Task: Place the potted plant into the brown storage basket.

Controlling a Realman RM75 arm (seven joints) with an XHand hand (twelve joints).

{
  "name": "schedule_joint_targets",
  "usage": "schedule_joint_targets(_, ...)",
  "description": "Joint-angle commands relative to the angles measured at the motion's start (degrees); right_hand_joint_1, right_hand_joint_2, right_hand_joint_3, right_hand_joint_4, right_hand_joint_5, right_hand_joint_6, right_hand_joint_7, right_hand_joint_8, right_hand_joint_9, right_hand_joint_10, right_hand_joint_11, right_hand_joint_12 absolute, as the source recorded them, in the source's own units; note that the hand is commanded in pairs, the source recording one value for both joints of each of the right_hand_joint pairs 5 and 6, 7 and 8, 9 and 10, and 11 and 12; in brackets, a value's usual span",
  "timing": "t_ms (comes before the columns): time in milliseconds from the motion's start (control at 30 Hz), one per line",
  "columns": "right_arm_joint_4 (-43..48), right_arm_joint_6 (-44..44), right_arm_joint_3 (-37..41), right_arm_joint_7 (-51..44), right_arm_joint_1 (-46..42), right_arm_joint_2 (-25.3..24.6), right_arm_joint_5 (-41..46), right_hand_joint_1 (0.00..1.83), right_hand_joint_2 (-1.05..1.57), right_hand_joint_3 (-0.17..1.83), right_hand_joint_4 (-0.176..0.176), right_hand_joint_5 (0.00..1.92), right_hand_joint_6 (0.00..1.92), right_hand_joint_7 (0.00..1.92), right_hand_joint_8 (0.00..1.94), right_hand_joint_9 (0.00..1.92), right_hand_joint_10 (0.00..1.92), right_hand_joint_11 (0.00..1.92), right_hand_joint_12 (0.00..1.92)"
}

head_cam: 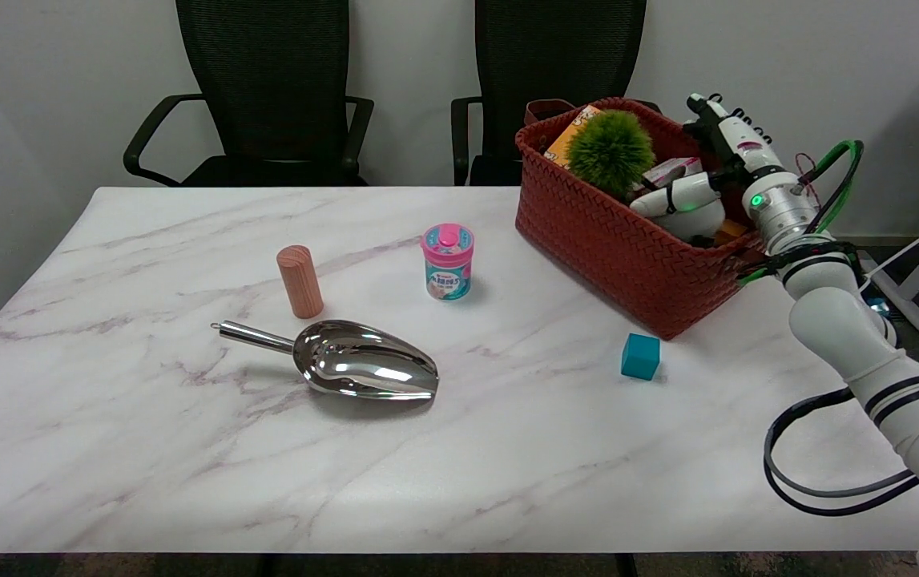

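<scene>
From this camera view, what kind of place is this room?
Probably an office or lab: two black office chairs stand behind a marble-patterned table, and a white robot arm reaches over it.

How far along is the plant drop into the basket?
Mostly done: the potted plant is down inside the brown storage basket, only its green ball showing above the rim. In hand: the right robot hand is inside the basket at the pot; it has let go. Left: withdraw.
</scene>
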Motion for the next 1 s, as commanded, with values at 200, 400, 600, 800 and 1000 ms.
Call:
schedule_joint_targets(200,6.2,3.2,1.3,-1.0,-2.5,-0.1,0.5,0.99,0.31,-0.17,0.000,0.06,0.06,0.24,0.24,0.22,0.22,0.29,0.29)
schedule_joint_targets(400,14.8,12.7,3.8,-1.0,-7.6,-0.8,6.0,0.96,0.34,-0.17,0.000,0.04,0.04,0.21,0.21,0.20,0.20,0.27,0.27)
schedule_joint_targets(600,25.6,25.5,4.0,-1.0,-15.7,-2.7,11.0,0.92,0.40,-0.17,0.000,0.00,0.00,0.21,0.21,0.24,0.24,0.28,0.28)
schedule_joint_targets(800,34.0,34.4,-0.2,-1.1,-22.1,-4.8,10.5,0.91,0.46,-0.17,0.000,0.01,0.01,0.25,0.25,0.26,0.26,0.29,0.29)
schedule_joint_targets(1000,35.8,48.8,-10.2,-0.1,-24.5,-5.7,3.2,0.90,0.51,-0.17,0.000,0.01,0.01,0.27,0.27,0.27,0.27,0.29,0.29)
